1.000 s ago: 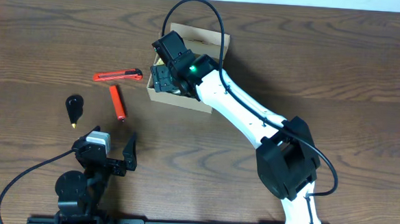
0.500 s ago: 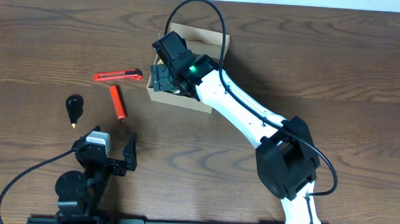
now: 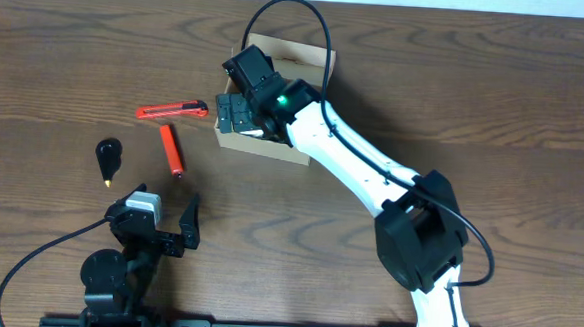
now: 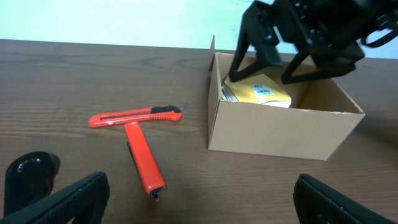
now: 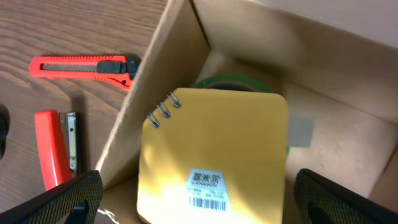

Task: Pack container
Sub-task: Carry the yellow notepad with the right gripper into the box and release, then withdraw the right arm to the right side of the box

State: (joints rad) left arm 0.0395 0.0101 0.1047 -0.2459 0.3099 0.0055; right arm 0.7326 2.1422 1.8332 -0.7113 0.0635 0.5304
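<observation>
**Container point(image 3: 258, 145) at the far side**

It sits mid-worktop point(image 3: 496, 94) toward the far edge, a spiral notepad point(image 5: 214, 162) in it atop a tape roll point(image 5: 227, 83). Left lies a utility knife point(image 3: 173, 109); before that a slim tool point(image 3: 173, 148); further left a knob-handled tool point(image 3: 107, 157).

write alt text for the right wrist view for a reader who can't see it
A yellow spiral notepad with a barcode label lies inside the open cardboard box, covering part of a green-edged object. Beside the box on the wooden table lie a red utility knife and a red clipped tool; the open right gripper frames the bottom corners.
</observation>
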